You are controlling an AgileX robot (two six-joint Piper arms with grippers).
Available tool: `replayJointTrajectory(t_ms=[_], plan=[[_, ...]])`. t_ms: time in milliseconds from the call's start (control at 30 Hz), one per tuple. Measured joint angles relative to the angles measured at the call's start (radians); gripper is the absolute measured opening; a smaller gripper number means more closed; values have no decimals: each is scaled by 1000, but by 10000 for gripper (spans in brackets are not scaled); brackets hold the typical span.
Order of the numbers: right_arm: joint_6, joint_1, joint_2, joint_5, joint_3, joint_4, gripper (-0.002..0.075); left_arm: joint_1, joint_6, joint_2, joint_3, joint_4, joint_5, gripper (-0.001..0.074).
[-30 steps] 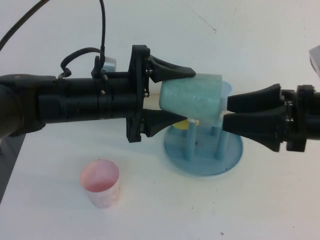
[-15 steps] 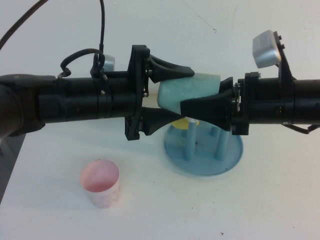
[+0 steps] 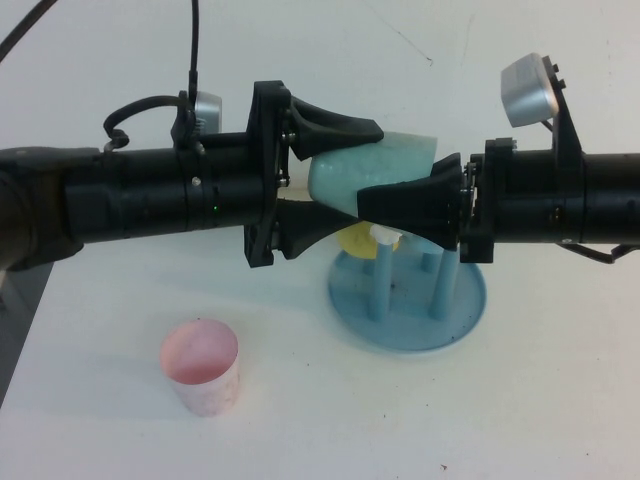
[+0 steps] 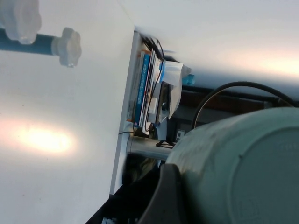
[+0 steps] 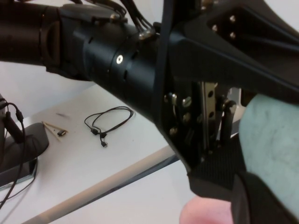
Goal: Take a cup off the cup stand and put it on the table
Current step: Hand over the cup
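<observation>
Pincer fingers of the left pincer (image 3: pixel 345 178) pinch the pale mint-green speckled plastic cup (image 3: pixel 372 172), held on its side above the round blue pegged cup stand (image 3: pixel 408 300), long axis running left-right. The right pincer (image 3: pixel 375 205) touches the cup's near side; its spread cannot be determined. The white desk (image 3: pixel 520 400) lies below.

Mint cup (image 3: pixel 365 170) sideways above blue stand (image 3: pixel 408 300)

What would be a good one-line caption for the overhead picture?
Left gripper and right gripper both grasp a mint-green cup sideways above the blue cup stand.
</observation>
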Motion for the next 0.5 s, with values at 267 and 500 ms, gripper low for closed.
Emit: replayJointTrajectory(t_ms=[267, 500], plan=[[-24, 4, 0, 12, -4, 0, 49, 56, 133, 0, 0, -5, 82, 578], [4, 1, -10, -3, -9, -28, 41, 183, 171, 0, 0, 28, 192, 680]])
